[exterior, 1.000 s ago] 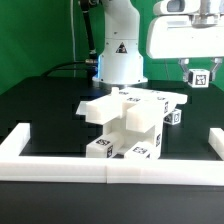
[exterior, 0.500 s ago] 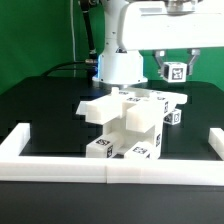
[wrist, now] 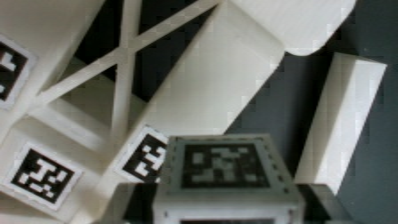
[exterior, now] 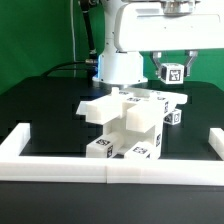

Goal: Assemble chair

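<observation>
Clearly, the chair (exterior: 122,118) is not yet complete. Its white blocks and slabs stand together as one cluster in the middle of the black desk (exterior: 40,110), with several tagged faces low at the front. One part is apart from this cluster: a small cube-like nut (exterior: 172,71) hangs in the air above the cluster's end at the exterior view's right, and it touches nothing of the cluster.

The claw (exterior: 172,74) holds this nut. Its jaws stand at a narrow width, pressed on two opposite sides of the cube, and the cube's tag faces the camera. The wrist view agrees: there the nut (wrist: 222,165) fills the space between the dark pads (wrist: 135,204), and under it the pale slabs of the chair (wrist: 214,70) are seen with dark desk between them.

So the relation that matters is this: from the claw, the cluster lies below and toward the exterior view's left. A flat slab (exterior: 165,98) reaches out at that end, almost under the held nut. The coming move is probably a descent, and the nut would need to be lined up over its place first; which place cannot be told.

Another small tagged cube (exterior: 176,116) sits low just beside the cluster. Further out, the low border wall (exterior: 20,145) frames the desk.
</observation>
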### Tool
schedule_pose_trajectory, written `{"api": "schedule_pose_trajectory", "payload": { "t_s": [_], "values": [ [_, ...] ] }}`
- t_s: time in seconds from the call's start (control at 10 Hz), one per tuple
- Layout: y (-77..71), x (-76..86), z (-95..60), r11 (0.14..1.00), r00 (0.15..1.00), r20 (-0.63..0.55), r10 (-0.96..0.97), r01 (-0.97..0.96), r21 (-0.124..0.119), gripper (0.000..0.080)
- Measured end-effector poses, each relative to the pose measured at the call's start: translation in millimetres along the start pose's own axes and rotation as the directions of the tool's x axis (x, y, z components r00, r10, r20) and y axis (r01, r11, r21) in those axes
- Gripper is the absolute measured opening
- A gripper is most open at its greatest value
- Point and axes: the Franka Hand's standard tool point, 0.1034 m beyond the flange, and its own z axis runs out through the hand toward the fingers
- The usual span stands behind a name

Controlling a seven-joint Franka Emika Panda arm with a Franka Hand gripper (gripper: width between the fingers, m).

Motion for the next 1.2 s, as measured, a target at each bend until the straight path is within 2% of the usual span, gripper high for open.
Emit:
{"api": "schedule_pose_trajectory", "payload": {
  "t_s": [0.4, 0.8, 1.1, 1.2],
  "values": [
    [32.7, 22.5, -3.7, 0.999, 0.999, -0.017, -0.028, 0.028, -0.018, 0.0274],
    [35.7, 21.4, -1.4, 0.999, 0.999, -0.013, -0.036, 0.035, -0.020, 0.0274],
    [44.8, 38.8, -1.2, 0.999, 0.999, -0.024, -0.040, 0.039, -0.034, 0.0274],
    [45.9, 39.7, 0.3, 0.999, 0.999, -0.023, -0.039, 0.039, -0.036, 0.0274]
  ]
}}
